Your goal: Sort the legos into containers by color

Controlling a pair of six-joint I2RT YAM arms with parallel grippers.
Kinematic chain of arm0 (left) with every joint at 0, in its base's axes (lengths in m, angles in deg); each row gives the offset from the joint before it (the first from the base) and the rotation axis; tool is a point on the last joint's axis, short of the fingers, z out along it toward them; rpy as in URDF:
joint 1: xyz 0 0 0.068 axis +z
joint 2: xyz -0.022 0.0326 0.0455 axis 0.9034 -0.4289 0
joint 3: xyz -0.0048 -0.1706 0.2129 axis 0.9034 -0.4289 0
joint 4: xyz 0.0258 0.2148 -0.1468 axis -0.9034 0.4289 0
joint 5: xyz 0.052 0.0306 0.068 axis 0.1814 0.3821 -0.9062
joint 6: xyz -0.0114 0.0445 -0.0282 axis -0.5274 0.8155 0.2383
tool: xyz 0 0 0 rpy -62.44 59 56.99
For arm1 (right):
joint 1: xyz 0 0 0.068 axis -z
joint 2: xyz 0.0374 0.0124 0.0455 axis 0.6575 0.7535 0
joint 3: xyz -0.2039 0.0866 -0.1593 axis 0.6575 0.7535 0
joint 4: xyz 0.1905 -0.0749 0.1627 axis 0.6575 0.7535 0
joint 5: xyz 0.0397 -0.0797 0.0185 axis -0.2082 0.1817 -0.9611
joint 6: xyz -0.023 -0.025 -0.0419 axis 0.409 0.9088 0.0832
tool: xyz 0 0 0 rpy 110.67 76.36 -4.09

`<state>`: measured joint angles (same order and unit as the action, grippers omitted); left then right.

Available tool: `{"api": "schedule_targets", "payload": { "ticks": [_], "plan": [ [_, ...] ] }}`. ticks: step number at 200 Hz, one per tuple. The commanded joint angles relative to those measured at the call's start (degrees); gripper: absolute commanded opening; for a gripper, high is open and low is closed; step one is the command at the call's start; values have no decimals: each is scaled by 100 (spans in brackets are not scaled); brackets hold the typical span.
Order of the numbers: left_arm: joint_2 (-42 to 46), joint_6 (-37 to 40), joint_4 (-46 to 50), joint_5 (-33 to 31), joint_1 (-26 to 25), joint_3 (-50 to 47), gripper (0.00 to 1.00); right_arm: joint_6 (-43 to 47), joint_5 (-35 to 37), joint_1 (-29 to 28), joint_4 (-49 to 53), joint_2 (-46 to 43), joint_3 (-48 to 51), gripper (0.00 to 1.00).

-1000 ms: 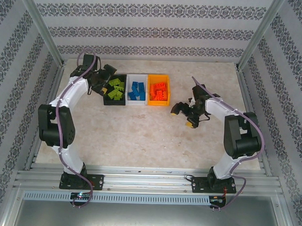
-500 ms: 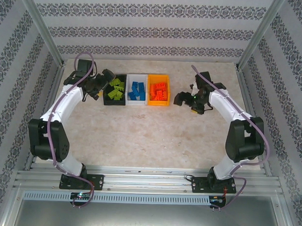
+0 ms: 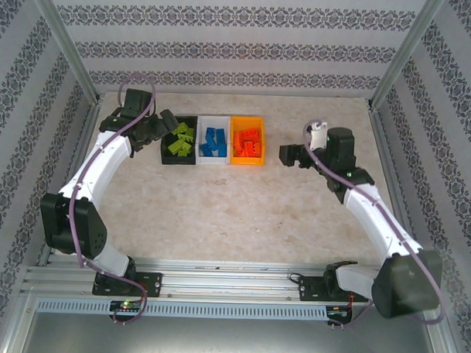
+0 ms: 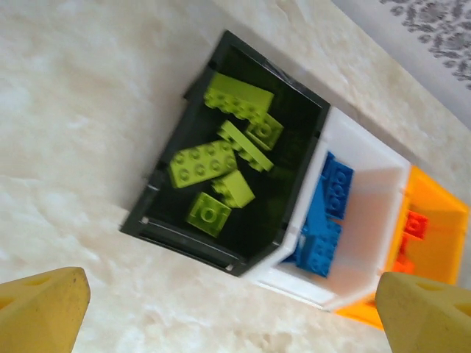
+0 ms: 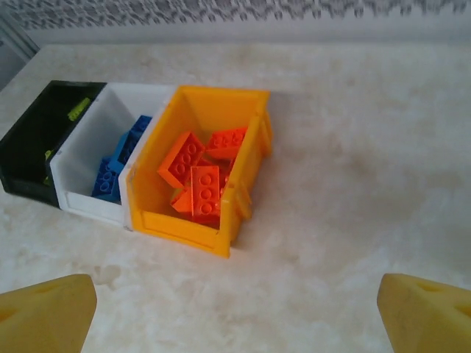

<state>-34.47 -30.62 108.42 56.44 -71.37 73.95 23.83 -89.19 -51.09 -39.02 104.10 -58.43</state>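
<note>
Three bins stood touching in a row toward twelve o'clock on the table (image 3: 234,215): the black bin (image 4: 184,239) held lime green bricks (image 4: 202,163), the white bin (image 5: 88,202) blue bricks (image 4: 335,187), the orange bin (image 5: 180,224) orange-red bricks (image 5: 204,193). Your left gripper (image 3: 158,131) hung at nine o'clock of the black bin, your right gripper (image 3: 292,155) at three o'clock of the orange bin, both with jaws spread wide and empty. You would likely have found the bricks light, rigid and slick, best pinched across their flat long sides, not the studs.
</note>
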Motion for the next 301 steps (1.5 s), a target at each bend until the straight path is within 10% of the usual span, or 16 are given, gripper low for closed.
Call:
{"api": "schedule_targets", "payload": {
  "ticks": [1,49,153,301],
  "plan": [
    [383,1128,-1336,-657,-400,-893,100,868,-26,53,-1374,-123,228,98],
    [1519,1754,-4882,-1372,-832,-3533,100,481,788,327,-1249,-233,452,98],
    [1528,1577,-4826,-2312,-680,-4102,100,-4,1533,1121,-2644,813,1766,98],
    [625,3262,-5555,-1746,359,-4225,100,61,1425,1193,-5476,1884,2638,98]
  ]
}}
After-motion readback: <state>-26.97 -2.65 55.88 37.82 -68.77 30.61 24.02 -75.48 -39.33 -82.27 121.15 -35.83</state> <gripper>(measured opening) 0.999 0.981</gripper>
